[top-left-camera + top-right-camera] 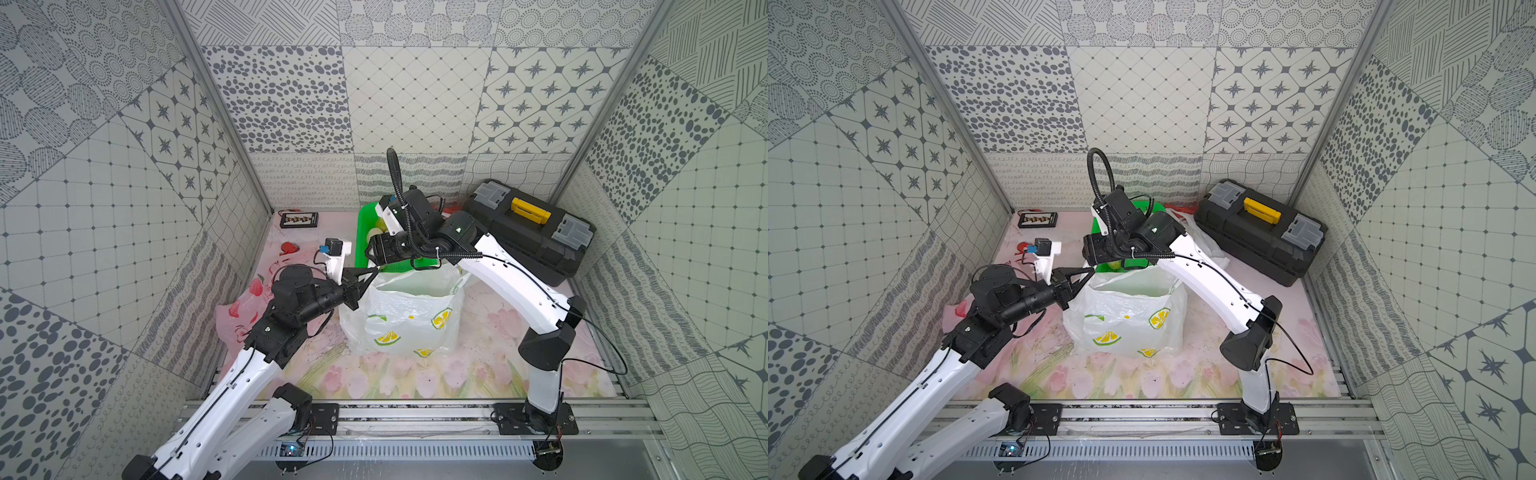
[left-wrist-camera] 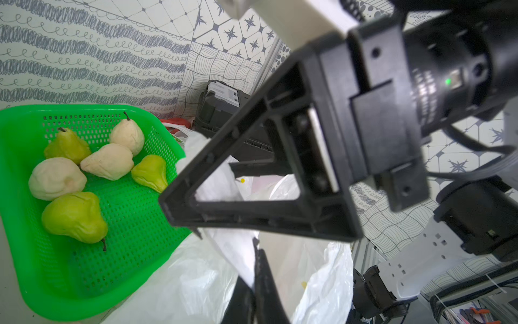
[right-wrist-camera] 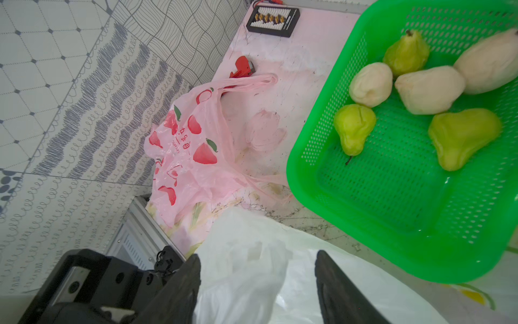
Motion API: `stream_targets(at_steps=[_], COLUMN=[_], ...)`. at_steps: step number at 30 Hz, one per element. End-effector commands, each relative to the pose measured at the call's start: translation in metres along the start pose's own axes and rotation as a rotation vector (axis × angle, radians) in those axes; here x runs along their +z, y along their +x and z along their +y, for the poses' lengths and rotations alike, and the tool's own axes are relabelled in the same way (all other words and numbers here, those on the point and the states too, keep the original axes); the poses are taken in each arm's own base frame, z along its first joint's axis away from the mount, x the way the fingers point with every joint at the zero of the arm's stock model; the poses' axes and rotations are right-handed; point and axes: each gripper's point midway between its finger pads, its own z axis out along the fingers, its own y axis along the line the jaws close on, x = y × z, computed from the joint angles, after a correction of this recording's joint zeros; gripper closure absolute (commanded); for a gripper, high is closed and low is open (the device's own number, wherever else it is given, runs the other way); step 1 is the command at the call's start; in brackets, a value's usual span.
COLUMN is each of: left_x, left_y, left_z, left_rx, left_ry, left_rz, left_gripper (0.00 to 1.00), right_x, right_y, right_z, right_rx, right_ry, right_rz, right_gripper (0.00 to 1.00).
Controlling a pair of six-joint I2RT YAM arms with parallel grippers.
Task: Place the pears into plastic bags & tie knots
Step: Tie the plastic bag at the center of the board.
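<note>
The left tool [image 1: 372,273] pinches the lemon-print bag [image 1: 409,320] to hold its mouth open; the right tool [image 3: 258,280], jaws apart and apparently empty, hovers above; six pears [image 2: 109,161] wait in the green basket [image 2: 134,213].

Lab test booth: patterned wall panels [image 1: 415,95], aluminium base rail [image 1: 415,419], floral mat [image 1: 415,378]

Pears [image 2: 108,161] in bskt [image 2: 134,213] behind bag [image 1: 409,320].

six pears [image 3: 430,89] in green basket [image 3: 392,202], pink bag [image 3: 193,157] nearby
</note>
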Motion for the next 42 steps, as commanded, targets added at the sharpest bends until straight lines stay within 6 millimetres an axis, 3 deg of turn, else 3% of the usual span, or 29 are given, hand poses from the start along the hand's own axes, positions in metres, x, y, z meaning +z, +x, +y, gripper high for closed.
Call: stream_targets(at_steps=[1,5,10,12,16,23,28,32,38,42], left_x=[0.003,0.001,-0.009,-0.012,-0.010,-0.011,-0.023,-0.026,-0.035,-0.026], left_y=[-0.011,-0.003,0.007,0.011,0.018,0.018,0.019,0.029,0.013,0.012], left_z=[-0.016,-0.014,-0.012,-0.010,-0.006,0.005,-0.012,0.006,-0.012,-0.021], left_rx=[0.007,-0.013,0.034,0.059,0.076,0.097,0.115,0.112,0.156,0.153], left_ry=[0.098,0.085,0.053,0.034,0.040,0.004,0.076,-0.018,0.072,0.173], left_rz=[-0.034,-0.005,0.035,0.059,0.107,0.123,0.131,0.210,0.179,0.181], left_gripper=[1.00,1.00,0.72,0.60,0.48,0.46,0.40,0.38,0.32,0.31], right_x=[-0.023,-0.041,-0.046,-0.047,-0.054,-0.070,-0.073,-0.082,-0.081,-0.080], right_y=[-0.030,-0.038,-0.030,-0.027,-0.026,-0.026,-0.019,-0.020,-0.018,-0.017], right_z=[0.029,0.026,0.035,0.039,0.047,0.055,0.059,0.059,0.056,0.065], right_rx=[0.096,0.102,0.098,0.092,0.076,0.038,0.023,0.004,-0.001,-0.004], right_ry=[-0.216,-0.234,-0.283,-0.294,-0.325,-0.355,-0.386,-0.384,-0.370,-0.418], right_rz=[-0.180,-0.297,-0.261,-0.254,-0.246,-0.240,-0.220,-0.242,-0.231,-0.215], right_gripper=[0.48,0.71,0.84,0.85,0.86,0.87,0.88,0.89,0.90,0.90])
